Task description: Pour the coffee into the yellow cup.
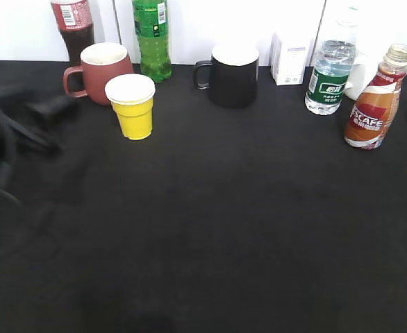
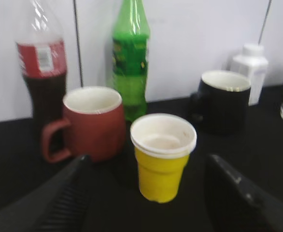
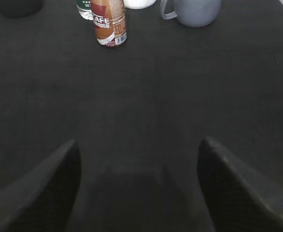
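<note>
The yellow cup (image 1: 134, 107) stands upright and empty at the back left, in front of the maroon mug (image 1: 101, 71). In the left wrist view the yellow cup (image 2: 162, 157) sits ahead of and between my open left gripper's (image 2: 146, 166) fingers, apart from them. The left gripper (image 1: 47, 107) shows blurred at the left edge of the exterior view. The coffee bottle (image 1: 376, 100) stands open at the far right. In the right wrist view the coffee bottle (image 3: 109, 22) is far ahead of my open, empty right gripper (image 3: 139, 147).
A cola bottle (image 1: 72, 26), green bottle (image 1: 152, 38), black mug (image 1: 231, 75), white carton (image 1: 290, 59) and water bottle (image 1: 330, 73) line the back of the black table (image 1: 210, 229). A grey mug (image 3: 192, 10) stands right of the coffee bottle.
</note>
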